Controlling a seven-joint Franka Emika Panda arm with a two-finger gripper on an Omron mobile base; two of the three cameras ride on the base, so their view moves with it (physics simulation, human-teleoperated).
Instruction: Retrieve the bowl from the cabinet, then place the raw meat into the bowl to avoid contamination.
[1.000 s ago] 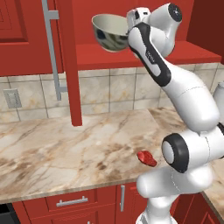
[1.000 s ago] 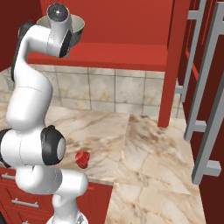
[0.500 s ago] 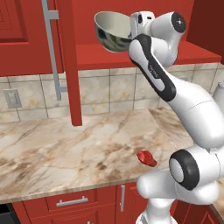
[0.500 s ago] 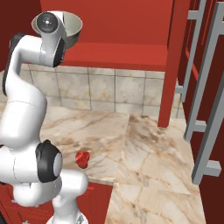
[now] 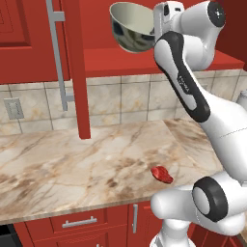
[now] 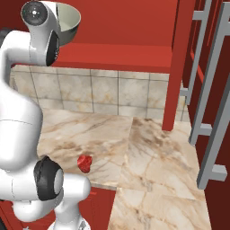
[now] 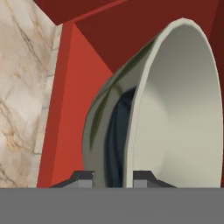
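Note:
My gripper (image 7: 113, 177) is shut on the rim of the bowl (image 7: 175, 109), one fingertip outside the wall and one inside. I hold the cream bowl (image 5: 132, 26) high up, tilted only slightly, just in front of the red cabinet's shelf (image 5: 120, 62). Dark blue and green marks show on its outer wall in the hand view. From the right base view the bowl (image 6: 67, 20) sits behind my upper arm. The raw meat (image 5: 161, 174), a small glossy red lump, lies on the marble counter near its front edge, close to my base (image 6: 84, 162).
An open cabinet door (image 5: 72, 67) with a long silver handle hangs left of the bowl. More open doors with bar handles (image 6: 211, 103) stand at the right. The marble counter (image 5: 87, 164) has a tiled backsplash, a wall outlet (image 5: 13, 108) and red drawers (image 5: 79, 223) below.
My arm has drawn back from the cabinet with the bowl. The bowl has risen a little and tilted slightly, its mouth still facing up. The meat has not moved.

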